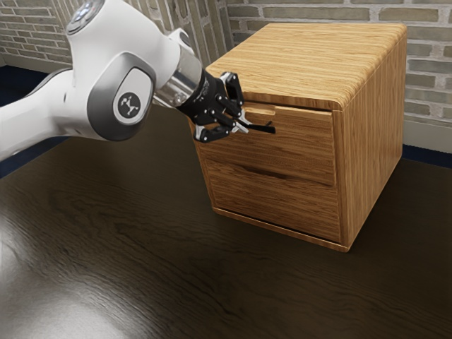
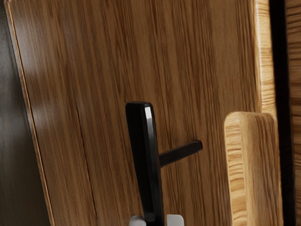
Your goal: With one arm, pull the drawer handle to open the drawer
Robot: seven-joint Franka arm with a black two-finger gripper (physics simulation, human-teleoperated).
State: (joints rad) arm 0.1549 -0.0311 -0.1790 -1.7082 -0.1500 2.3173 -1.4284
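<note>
Backdrop: brick wall, dark table [image 1: 141, 282].
Axis: handle [image 1: 263, 128] lies level across top drawer [image 1: 296, 148].
Grip: tool [image 1: 240, 124] pinches handle from both sides; pull runs back toward arm.

Grained wooden cabinet [image 1: 318, 63], glossy black handle [image 2: 143, 160]

The arm [image 1: 106, 92] reaches from the exterior view's left to the cabinet [image 1: 318, 63] on the table [image 1: 141, 268]. Its gripper [image 1: 236, 125] clasps the top drawer's [image 1: 296, 145] handle [image 1: 263, 129].
</note>
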